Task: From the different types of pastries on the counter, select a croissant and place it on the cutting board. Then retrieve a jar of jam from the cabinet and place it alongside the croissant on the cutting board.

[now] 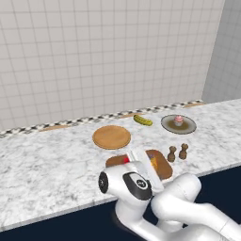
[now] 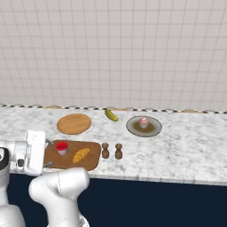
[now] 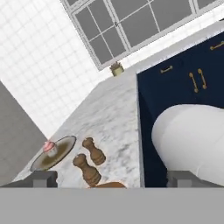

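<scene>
Both items: jar of jam (image 2: 61,147) and croissant (image 2: 80,155) sit side by side on the cutting board (image 2: 91,162).
Gripper (image 2: 45,153): jaws spread wide, holding nothing, just left of the jar.
Advice: back away level, without nudging the jar.

A wall of pale square tiles (image 2: 133,53) rises behind the worktop, with a narrow black-and-white checkered strip (image 2: 177,111) running along its foot. In the left base view a second tiled wall (image 1: 226,52) (greyer, as if in shade) meets it at a corner on the right. The hand view shows a window of grey panes in white frames (image 3: 131,26), and the light is even and soft.
</scene>
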### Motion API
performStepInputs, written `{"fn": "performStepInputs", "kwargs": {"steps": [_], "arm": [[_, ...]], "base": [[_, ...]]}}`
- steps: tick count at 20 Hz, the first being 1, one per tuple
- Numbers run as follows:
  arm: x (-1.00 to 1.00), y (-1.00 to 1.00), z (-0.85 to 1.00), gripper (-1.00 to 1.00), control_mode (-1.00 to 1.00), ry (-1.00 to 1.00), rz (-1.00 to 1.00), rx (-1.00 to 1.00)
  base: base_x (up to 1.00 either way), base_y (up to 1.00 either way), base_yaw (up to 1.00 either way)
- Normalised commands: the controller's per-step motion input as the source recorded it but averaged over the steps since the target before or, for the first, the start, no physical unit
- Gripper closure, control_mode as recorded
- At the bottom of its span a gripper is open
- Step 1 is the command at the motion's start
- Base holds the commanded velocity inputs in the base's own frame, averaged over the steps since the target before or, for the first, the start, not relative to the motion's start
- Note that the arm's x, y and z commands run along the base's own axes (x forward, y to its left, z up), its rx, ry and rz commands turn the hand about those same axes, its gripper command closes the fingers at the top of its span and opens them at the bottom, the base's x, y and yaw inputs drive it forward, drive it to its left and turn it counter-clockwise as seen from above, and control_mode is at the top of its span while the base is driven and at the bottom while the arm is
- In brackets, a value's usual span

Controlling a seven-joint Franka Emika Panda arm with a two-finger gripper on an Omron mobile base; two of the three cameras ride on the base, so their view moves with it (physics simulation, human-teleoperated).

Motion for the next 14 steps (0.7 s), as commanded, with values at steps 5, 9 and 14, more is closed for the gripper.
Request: {"fn": "performStepInputs", "kwargs": {"steps": [5, 9, 14], "arm": [[-0.49, -0.54, 0.84, -1.0, -1.0, -0.31, -0.18, 0.02], [-0.42, -0.46, 0.95, -1.0, -1.0, -0.26, -0.19, 0.0], [-0.28, -0.21, 0.98, -1.0, -1.0, -0.21, -0.19, 0.0]], "base": [[0.0, 0.0, 0.0], [0.0, 0.0, 0.0], [0.0, 0.0, 0.0]]}}
